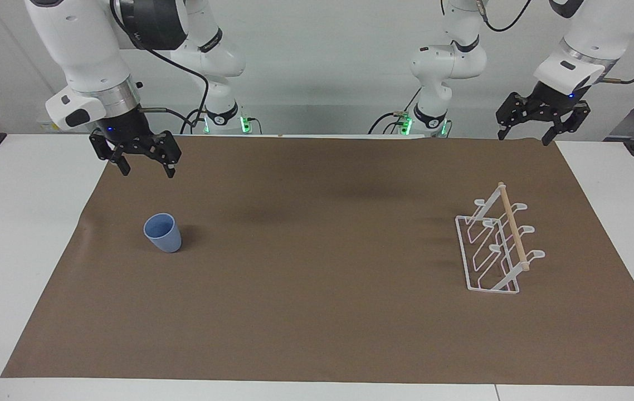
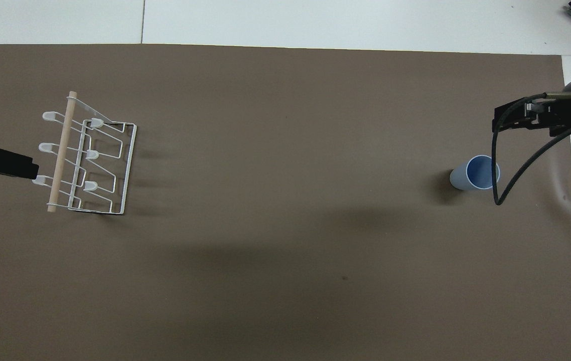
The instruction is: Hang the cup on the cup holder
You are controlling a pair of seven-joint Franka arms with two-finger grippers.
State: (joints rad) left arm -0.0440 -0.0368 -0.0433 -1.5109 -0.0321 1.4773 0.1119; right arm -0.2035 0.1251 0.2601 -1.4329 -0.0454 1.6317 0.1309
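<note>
The light-blue cup [image 1: 162,233] stands upright, mouth up, on the brown mat toward the right arm's end; it also shows in the overhead view [image 2: 476,173]. The white wire cup holder [image 1: 492,250] with its wooden dowel stands toward the left arm's end and carries nothing; it also shows in the overhead view [image 2: 92,160]. My right gripper [image 1: 147,170] is open and empty, raised over the mat and apart from the cup. My left gripper [image 1: 523,138] is open and empty, raised over the mat, apart from the holder.
The brown mat [image 1: 317,312] covers most of the white table [image 1: 10,234]. A black cable [image 2: 496,165] loops down from the right arm beside the cup. Black clamps stand at both table ends.
</note>
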